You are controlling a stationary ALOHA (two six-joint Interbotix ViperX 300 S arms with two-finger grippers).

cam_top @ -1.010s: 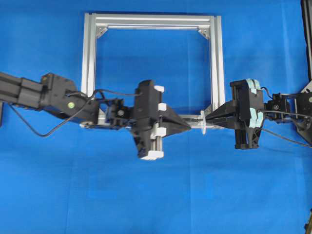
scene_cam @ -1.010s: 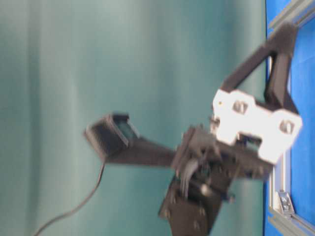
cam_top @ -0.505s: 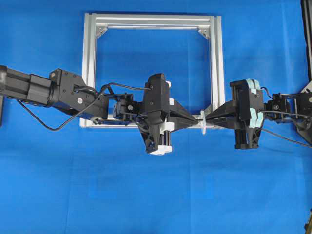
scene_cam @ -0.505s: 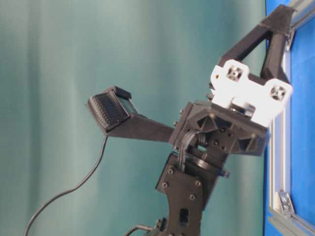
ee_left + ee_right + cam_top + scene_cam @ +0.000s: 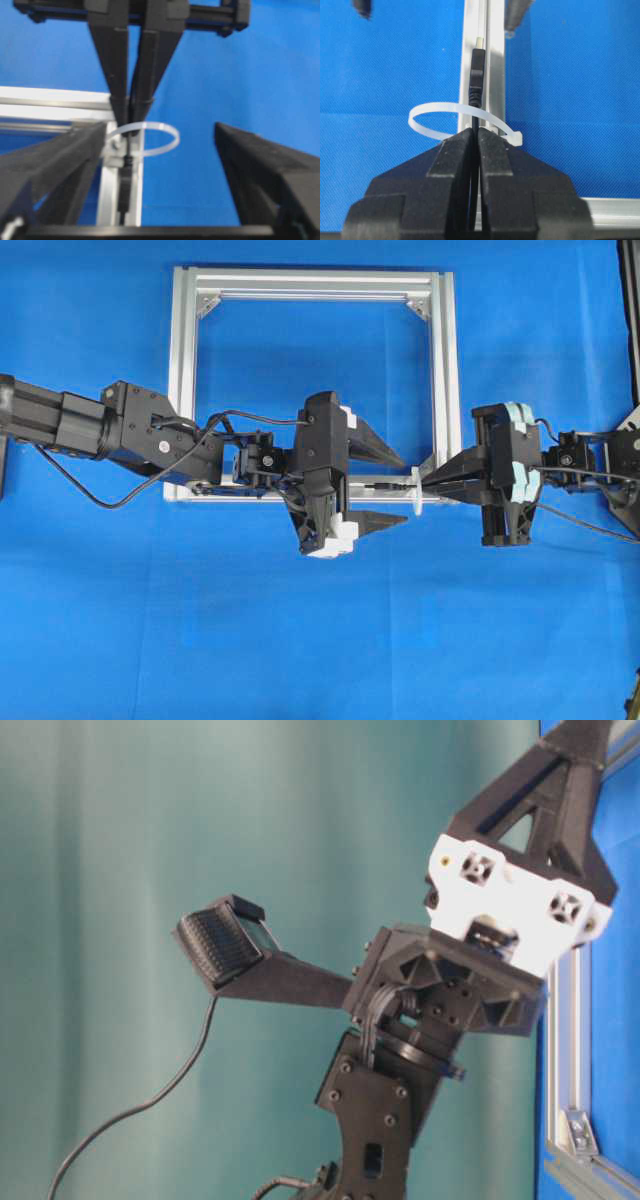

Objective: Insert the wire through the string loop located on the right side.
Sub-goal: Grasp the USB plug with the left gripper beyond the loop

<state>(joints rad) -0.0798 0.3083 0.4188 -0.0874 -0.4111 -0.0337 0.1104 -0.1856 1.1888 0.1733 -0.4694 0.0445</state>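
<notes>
Clamping the wire with plug poking through the string loop, right gripper holds it lengthwise along the frame bar toward the spread-open, empty left gripper.

You see 2 arms: left arm, right arm. 2 grippers: left gripper, 2 fingers spread apart; right gripper, 2 fingers pressed together. 1 wire, 1 plug tip. 1 loop, white. 1 frame, silver, 4 bars; you can count 3 corner brackets in overhead view, 4th corner hidden under left arm. 1 blue cloth. 1 camera mount in table-level view.
</notes>
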